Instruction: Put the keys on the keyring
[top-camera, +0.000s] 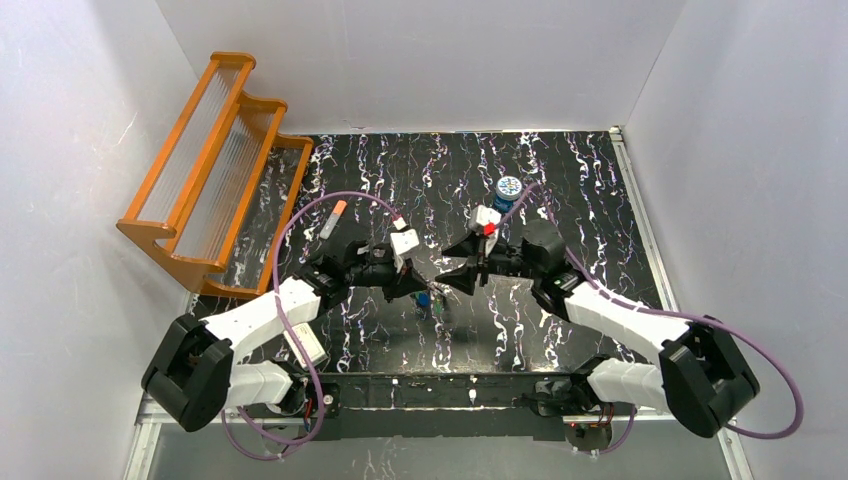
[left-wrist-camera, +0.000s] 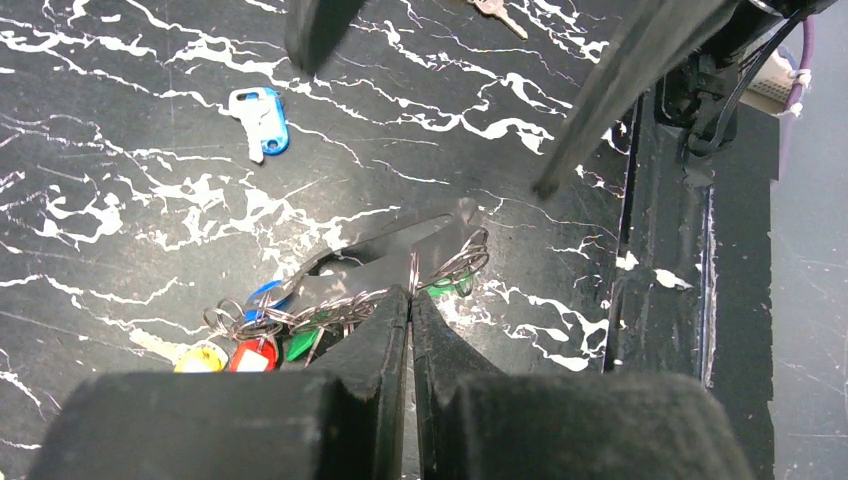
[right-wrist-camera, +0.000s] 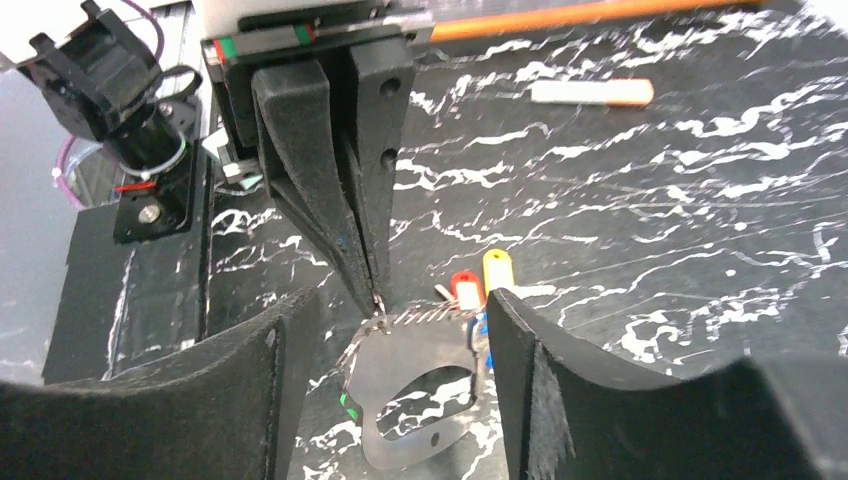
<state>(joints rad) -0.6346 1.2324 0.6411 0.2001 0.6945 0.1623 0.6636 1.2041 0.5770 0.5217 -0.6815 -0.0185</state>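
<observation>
We found the left fingers (left-wrist-camera: 385, 345) clamped, apparently on the keyring (right-wrist-camera: 395, 362), the right fingers (right-wrist-camera: 265, 395) apart short of it; several keys (left-wrist-camera: 255, 355) attached, one blue key (left-wrist-camera: 262, 118) loose beyond.

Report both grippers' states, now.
Left gripper: closed, pinching a wire ring of the key bunch.
Right gripper: open, holding nothing.
</observation>
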